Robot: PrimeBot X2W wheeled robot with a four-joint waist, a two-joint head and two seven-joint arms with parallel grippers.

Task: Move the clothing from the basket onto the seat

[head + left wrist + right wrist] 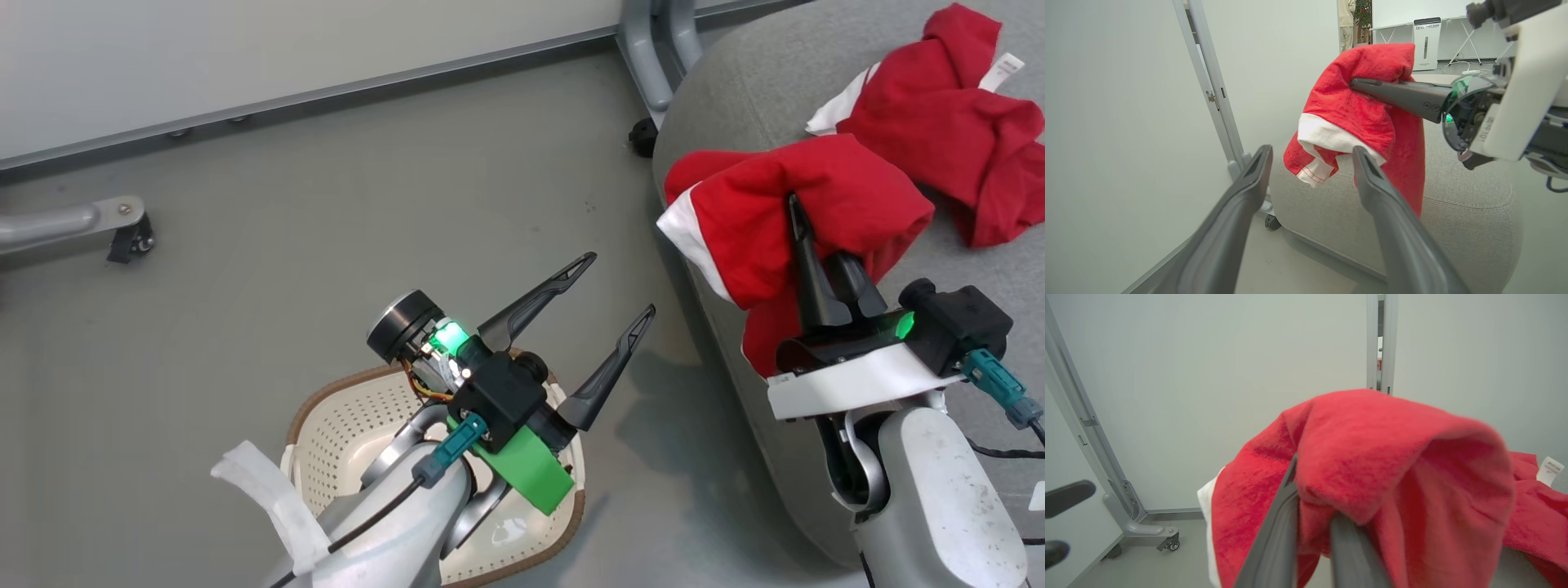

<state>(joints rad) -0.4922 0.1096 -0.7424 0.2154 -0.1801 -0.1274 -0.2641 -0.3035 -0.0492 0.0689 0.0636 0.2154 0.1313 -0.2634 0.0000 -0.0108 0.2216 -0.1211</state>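
Clothing (1355, 106) was our job: two soft red pieces with white bands. Nearest to us sat the basket (347, 437) on the floor (326, 204). The part of its bottom that we could see was plain white plastic. Our left pincer (620, 283) hung above the basket with its two fingers spread wide and nothing between them.

A bit farther off, our right pincer (816, 233) was pressed together on a fold of the first red piece (759, 220). The cloth bunched over the fingers and drooped down at the near edge of the seat (735, 98). We could not tell if the hanging part touched the seat's side. Farthest from us, the second red piece (947, 122) lay crumpled on top of the seat, with its little white tag (1002, 69) sticking out.

We thought this cloth was light and floppy. It would not break, and it would not keep its shape. It bent wherever it was held, so a thick fold in the middle looked like the best place to pinch. A thin edge or the white band might slip out. Because it drooped so much, we thought it had to go well over the seat before letting go, or it could slide down to the floor.
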